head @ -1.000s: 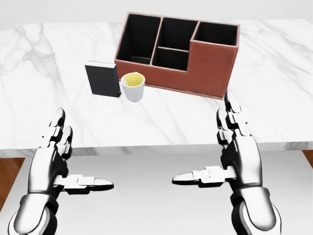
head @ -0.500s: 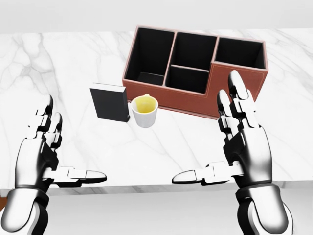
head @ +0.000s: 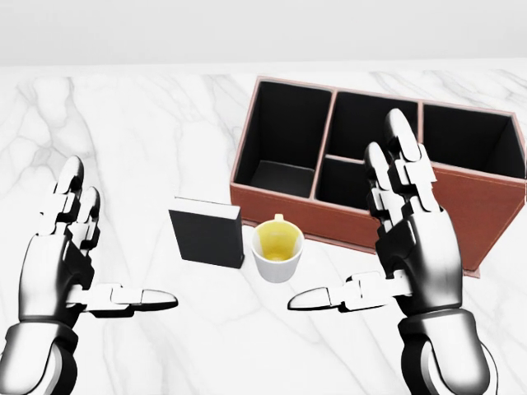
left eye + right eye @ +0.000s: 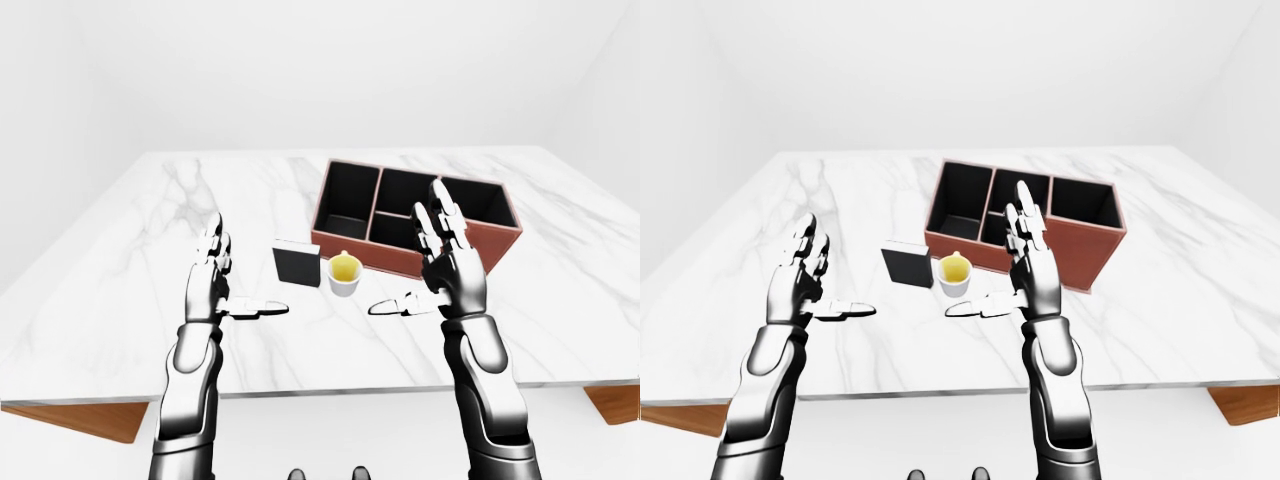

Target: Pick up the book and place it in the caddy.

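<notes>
Upright black hardcover book (image 3: 207, 237) on white marble counter (image 3: 132, 132), touching-close to white cup (image 3: 277, 248), between 2 and 3 o'clock from left hand (image 3: 70, 263), nearer than right hand (image 3: 403, 247); both splayed, empty; brown leather caddy (image 3: 461, 218) at 2 o'clock.

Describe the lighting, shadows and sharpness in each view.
Head view: even, soft light; the black upright book and white cup cast almost no shadow on the white marble table; the brown leather caddy has dark compartments; edges are crisp, no blur. Eye views: same flat light, pale background, soft sheen on the right hand.
</notes>
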`<state>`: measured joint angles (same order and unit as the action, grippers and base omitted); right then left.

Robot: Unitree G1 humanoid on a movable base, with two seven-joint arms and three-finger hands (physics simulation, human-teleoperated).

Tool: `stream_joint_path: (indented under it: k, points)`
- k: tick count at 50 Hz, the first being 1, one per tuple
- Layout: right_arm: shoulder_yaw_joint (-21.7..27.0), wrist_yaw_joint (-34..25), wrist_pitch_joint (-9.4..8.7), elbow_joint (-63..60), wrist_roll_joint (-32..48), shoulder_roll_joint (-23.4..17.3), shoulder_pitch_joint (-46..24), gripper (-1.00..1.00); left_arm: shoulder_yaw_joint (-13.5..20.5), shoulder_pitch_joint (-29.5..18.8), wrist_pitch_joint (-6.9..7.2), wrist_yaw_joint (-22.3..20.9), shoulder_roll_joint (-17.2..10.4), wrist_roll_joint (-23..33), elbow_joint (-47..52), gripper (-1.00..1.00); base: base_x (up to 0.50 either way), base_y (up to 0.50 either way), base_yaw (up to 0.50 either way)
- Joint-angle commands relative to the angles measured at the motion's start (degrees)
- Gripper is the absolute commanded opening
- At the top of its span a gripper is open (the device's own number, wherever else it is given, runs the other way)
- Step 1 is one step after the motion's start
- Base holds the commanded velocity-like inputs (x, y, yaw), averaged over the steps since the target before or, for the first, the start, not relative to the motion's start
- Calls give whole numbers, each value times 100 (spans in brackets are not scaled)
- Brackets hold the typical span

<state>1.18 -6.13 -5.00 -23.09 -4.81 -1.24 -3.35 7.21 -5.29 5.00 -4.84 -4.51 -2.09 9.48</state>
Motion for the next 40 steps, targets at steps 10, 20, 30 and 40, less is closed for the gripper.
stream_joint_path:
  k: [10, 20, 30, 40]
  points:
    - [-6, 40, 0, 17, -61, 16, -46, 100, 10, 85, 0, -13, 23, -10, 16, 100, 50, 0, 0]
    - [-18, 120, 0, -12, -110, 19, -66, 100, 40, 90, 0, -15, 9, -28, 20, 100, 25, 0, 0]
    - [-47, 87, 0, -103, -61, 7, -34, 100, 75, 94, 0, -12, -11, -27, 192, 100, 0, 0, 0]
    - [-636, -100, 0, -266, 1167, -49, 287, 100, 109, 69, 0, -30, -40, -2, 342, 100, 0, 0, 0]
